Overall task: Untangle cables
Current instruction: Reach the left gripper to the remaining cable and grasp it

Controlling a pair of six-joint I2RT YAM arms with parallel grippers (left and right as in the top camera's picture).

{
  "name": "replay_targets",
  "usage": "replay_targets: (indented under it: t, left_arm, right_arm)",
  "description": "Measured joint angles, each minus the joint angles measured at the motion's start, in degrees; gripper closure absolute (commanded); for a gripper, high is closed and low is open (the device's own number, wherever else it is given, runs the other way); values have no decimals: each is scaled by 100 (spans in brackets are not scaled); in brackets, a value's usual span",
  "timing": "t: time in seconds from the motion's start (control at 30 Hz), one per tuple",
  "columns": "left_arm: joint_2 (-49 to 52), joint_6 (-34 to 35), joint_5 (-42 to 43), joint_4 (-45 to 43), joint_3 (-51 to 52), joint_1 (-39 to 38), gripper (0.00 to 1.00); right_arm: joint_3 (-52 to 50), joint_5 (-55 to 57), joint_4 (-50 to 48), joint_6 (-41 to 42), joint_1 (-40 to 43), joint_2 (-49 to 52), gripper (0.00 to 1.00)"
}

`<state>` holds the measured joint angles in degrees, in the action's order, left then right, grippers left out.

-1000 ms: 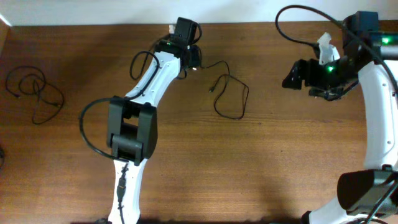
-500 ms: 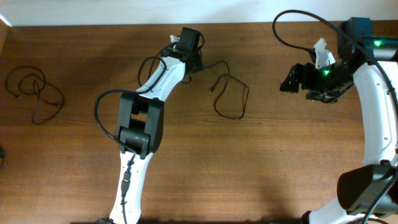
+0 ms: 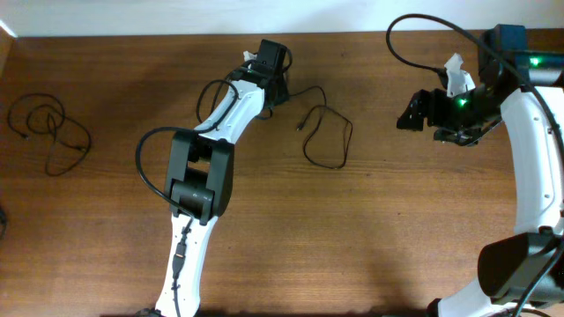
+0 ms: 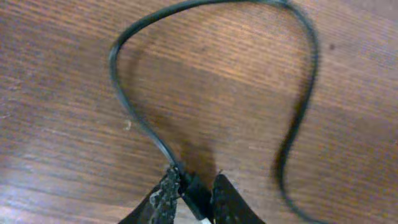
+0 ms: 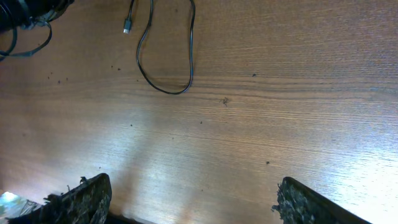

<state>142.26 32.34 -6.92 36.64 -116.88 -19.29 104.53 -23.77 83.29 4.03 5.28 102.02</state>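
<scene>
A thin black cable (image 3: 328, 132) lies in a loose loop at the table's middle back, its free plug end (image 3: 302, 126) on the wood. My left gripper (image 3: 275, 88) is at its other end, near the far edge. In the left wrist view the jaws (image 4: 193, 186) are part open around that cable's plug end, and the wire (image 4: 115, 56) arcs away over the wood. A second thin cable (image 3: 48, 132) lies in loose loops at the far left. My right gripper (image 3: 410, 113) is open and empty above the right side. Its view (image 5: 193, 196) shows the middle cable's loop (image 5: 189, 56).
The table's far edge meets a white wall (image 3: 176, 16) just behind my left gripper. Thick black arm cables (image 3: 141, 176) (image 3: 423, 22) loop beside the left arm and above the right arm. A white tag (image 3: 456, 72) sits on the right wrist.
My left arm's elbow has swung to the right while its gripper stayed at the cable end near the far edge. My right gripper barely moved. The cables have barely moved.
</scene>
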Motion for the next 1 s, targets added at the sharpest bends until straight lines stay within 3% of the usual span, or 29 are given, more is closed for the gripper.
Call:
replay_targets:
  t: [0.2, 0.4, 0.57, 0.7, 0.8, 1.0]
  left_arm:
    - [-9, -411, 2, 398, -87, -15, 75]
    - [-310, -1196, 66, 953, -66, -17, 85]
    - [-1423, -1805, 101, 1823, -52, -70, 98]
    - [-1864, -2002, 129, 2660, -103, -149, 94]
    - [-1805, -2577, 549, 3108, -83, -210, 91]
    - [-1801, -3777, 1567, 2802, -66, -879, 89]
  right_arm:
    - [0, 0, -2, -2, 0, 0, 13]
    - [0, 0, -17, -2, 0, 0, 13]
    - [0, 0, -66, -2, 0, 0, 13]
    - [0, 0, -66, -2, 0, 0, 13]
    - [-4, -2, -76, 0, 0, 0, 13]
    - [-11, 0, -76, 0, 0, 0, 13]
